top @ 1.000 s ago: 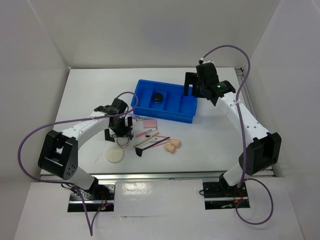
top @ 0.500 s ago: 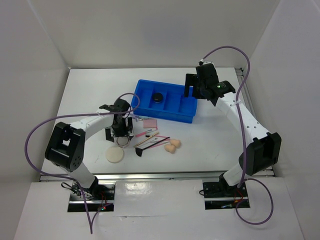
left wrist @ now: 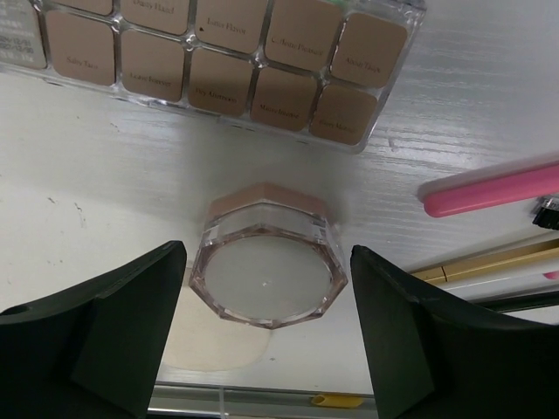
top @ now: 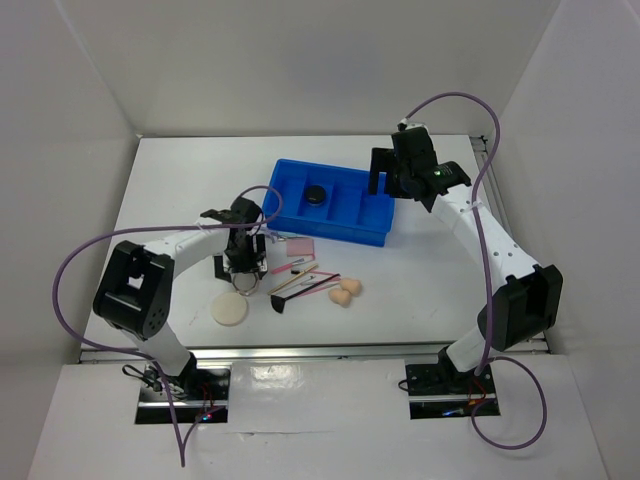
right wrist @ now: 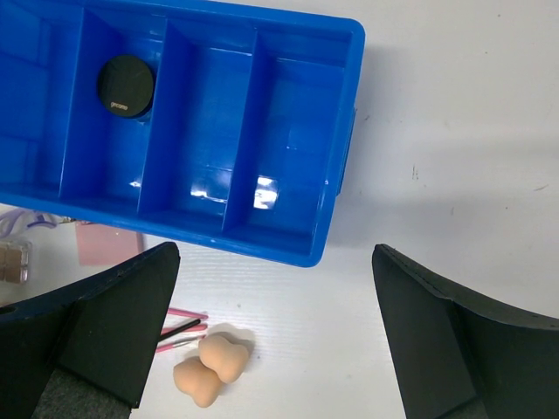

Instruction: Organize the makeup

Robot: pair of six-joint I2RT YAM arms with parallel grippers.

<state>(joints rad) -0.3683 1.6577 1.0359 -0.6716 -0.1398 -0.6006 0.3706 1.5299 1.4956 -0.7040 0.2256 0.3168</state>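
My left gripper (top: 241,270) is open and low over the table, its jaws on either side of a clear octagonal jar (left wrist: 266,271) with a pink base, with gaps on both sides. The brown-pink palette (left wrist: 218,61) lies just beyond the jar. The cream puff (top: 230,312) lies on its near side. The pink pad (top: 299,246), thin sticks (top: 300,275), black brush (top: 278,304) and peach sponges (top: 346,291) lie to the right. The black compact (top: 316,195) sits in the tray (top: 330,237). My right gripper (top: 385,185) is open and empty above the tray's right end.
The blue divided tray (right wrist: 336,166) has several compartments, and only the compact (right wrist: 126,85) is in it. The sponges (right wrist: 210,368) and pink sticks (right wrist: 179,327) lie just in front of the tray. The table's metal front edge (left wrist: 262,401) is close in front of the puff (left wrist: 210,345).
My left arm's elbow has swung in toward the table and the gripper has shifted slightly over the jar. The right arm has barely moved.
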